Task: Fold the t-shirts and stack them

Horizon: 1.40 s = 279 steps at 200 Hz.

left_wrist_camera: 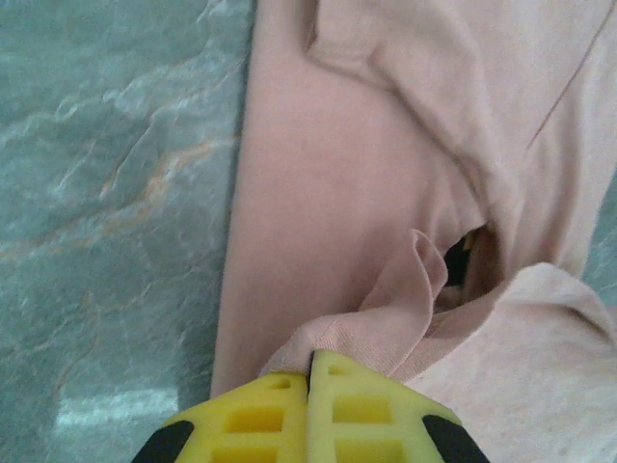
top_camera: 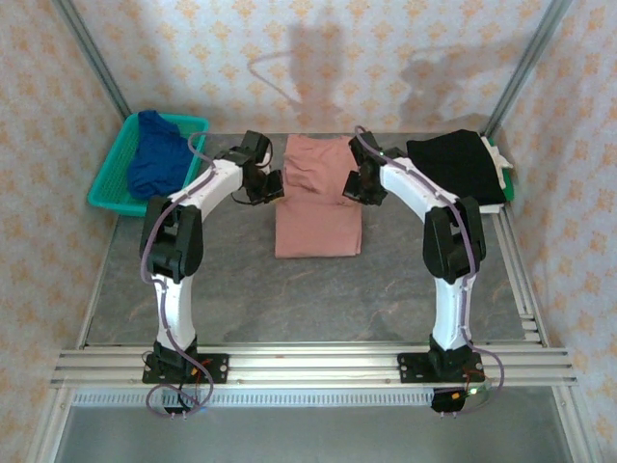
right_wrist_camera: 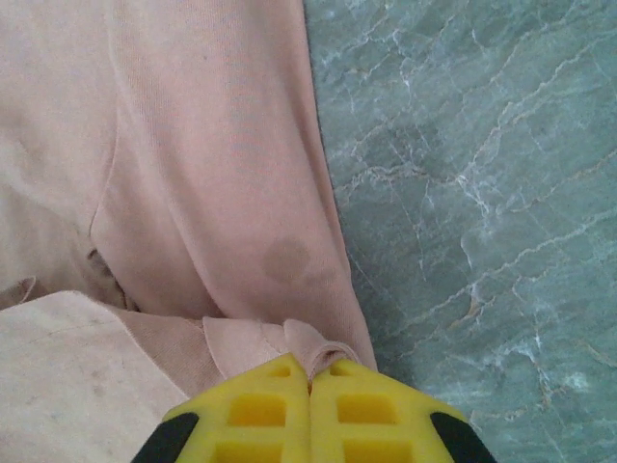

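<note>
**Pink t-shirt [top_camera: 318, 227] pinched on both long sides**

It lay at the middle of the desk [top_camera: 212, 289], its long axis running from the near edge to the far edge. My left fingers [top_camera: 269, 185] were closed tight on a bunched fold at its left side. My right fingers [top_camera: 361, 185] were closed the same way on cloth at its right side. The garment sat straight between them, each arm nearest its own side. I judged the coming fold would turn on carrying both pinches level along that axis, toward the far edge. A blue t-shirt [top_camera: 159, 159] sat in the teal basket [top_camera: 108, 185] at the far-left corner. A black t-shirt [top_camera: 453, 164] lay at the far-right corner.
</note>
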Available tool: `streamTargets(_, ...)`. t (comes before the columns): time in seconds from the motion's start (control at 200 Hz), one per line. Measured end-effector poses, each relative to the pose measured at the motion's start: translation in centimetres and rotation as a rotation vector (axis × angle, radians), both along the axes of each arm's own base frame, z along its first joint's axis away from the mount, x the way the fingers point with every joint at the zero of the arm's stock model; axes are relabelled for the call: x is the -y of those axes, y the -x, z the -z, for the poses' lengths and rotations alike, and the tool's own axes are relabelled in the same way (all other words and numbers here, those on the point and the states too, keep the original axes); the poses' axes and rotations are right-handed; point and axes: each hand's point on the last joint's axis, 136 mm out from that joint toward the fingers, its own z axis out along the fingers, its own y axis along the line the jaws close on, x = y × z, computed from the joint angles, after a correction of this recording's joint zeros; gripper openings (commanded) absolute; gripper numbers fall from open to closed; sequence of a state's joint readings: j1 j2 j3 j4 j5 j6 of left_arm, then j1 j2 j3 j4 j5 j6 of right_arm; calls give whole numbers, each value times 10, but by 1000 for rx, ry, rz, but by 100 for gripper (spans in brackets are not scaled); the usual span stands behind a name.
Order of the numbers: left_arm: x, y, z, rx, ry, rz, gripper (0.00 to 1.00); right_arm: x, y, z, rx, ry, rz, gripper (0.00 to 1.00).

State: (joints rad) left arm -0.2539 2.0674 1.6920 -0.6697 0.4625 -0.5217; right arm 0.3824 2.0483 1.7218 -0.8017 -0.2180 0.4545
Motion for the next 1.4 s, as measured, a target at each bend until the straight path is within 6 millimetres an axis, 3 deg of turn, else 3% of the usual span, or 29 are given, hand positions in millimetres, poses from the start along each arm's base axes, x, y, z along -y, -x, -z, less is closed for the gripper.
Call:
streamTargets(0.13,5,-20,8,2,1,2,0,-4,-12,9,-8,8,-5,4)
streamTargets(0.28,2,-20,36,-57,-21,9,42,-1,-15,24,-45,30,-17,29)
streamTargets(0.4,-7,-18,39,-74,-28,2,56,4,-15,21,-43,48,-28,43)
streamTargets(0.505,-18,-13,33,-66,-32,-12,57,12,-4,12,-15,61,-41,52)
streamTargets(0.616,-29,12,22,-64,-30,-23,57,26,34,-2,9,57,-52,51)
streamTargets(0.726,-29,50,11,-47,-19,-6,58,30,77,-8,42,-24,-71,46)
streamTargets(0.846,-12,91,17,-52,-13,49,57,27,112,15,21,-116,-83,38)
streamTargets(0.976,15,133,48,-113,25,109,57,22,138,48,-45,-187,-89,33)
streamTargets(1.081,19,153,69,-162,50,99,57,14,142,53,-45,-244,-99,31)
streamTargets(1.256,29,146,65,-112,109,80,51,8,131,50,7,-274,-107,29)
streamTargets(1.396,30,146,68,-112,122,64,42,5,126,58,9,-282,-104,28)
